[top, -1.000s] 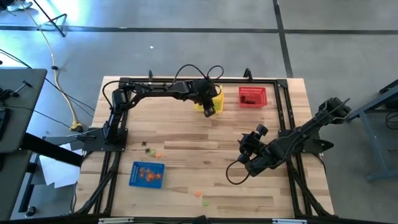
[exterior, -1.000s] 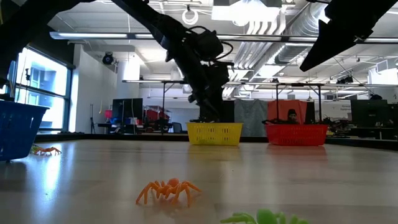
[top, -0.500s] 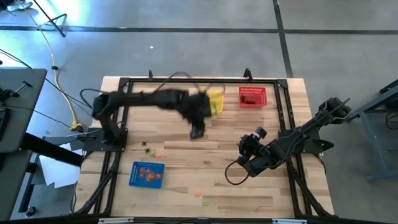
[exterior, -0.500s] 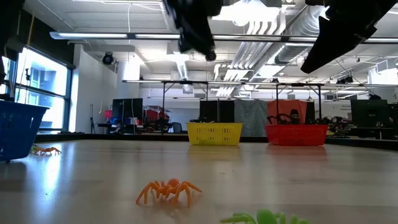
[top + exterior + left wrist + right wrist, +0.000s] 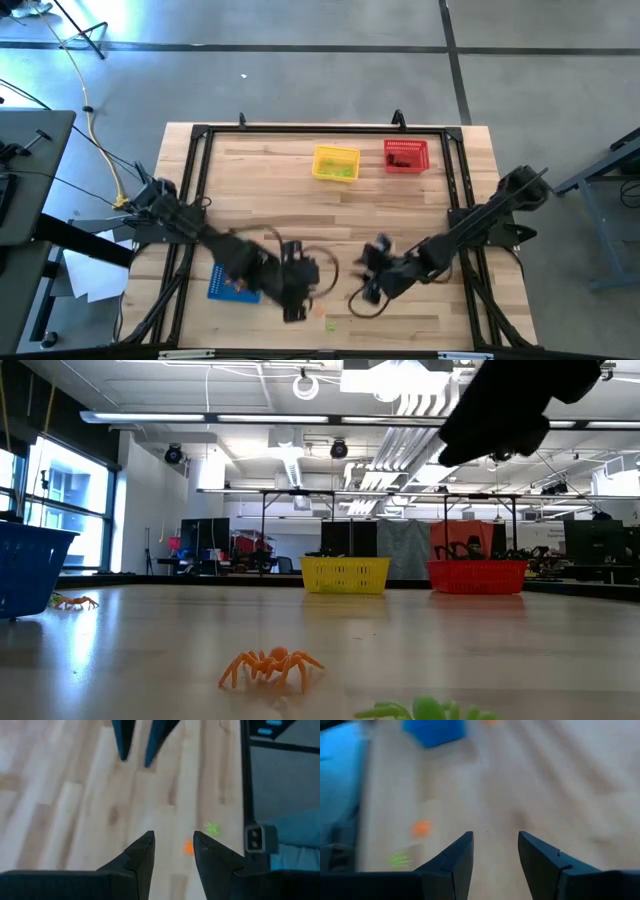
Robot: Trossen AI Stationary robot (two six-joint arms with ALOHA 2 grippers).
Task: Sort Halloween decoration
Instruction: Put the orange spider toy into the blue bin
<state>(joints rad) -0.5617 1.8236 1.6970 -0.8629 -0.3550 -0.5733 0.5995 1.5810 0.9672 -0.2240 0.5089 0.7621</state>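
Both grippers are well above the near part of the wooden tabletop [image 5: 330,205] now, the left gripper [image 5: 293,312] beside the blue basket [image 5: 222,287] and the right gripper [image 5: 364,290] just across from it, with two loose trinkets on the wood between and slightly nearer the edge. The left wrist view shows its jaws parted with bare tabletop in the gap, nothing held, and the orange spider [image 5: 188,848] and the green trinket [image 5: 213,828] lying just past its fingertips [image 5: 145,841]. The right wrist view tells the same story: jaws apart, nothing between them, the same orange spider [image 5: 421,827] and green trinket [image 5: 400,859] off to one side on the wood and the blue basket [image 5: 434,731] farther on. From table height the orange spider [image 5: 271,666] stands on its legs in the foreground, the green trinket [image 5: 425,710] pokes up at the very near edge, and another small orange piece [image 5: 76,601] lies beside the blue basket [image 5: 28,568]. At the far side the yellow basket [image 5: 336,163] has something light green in it, and the red basket [image 5: 406,155] next to it holds a few dark pieces; the two baskets stand near each other but apart. From above the left arm hides most of the blue basket, so I cannot make out its contents.
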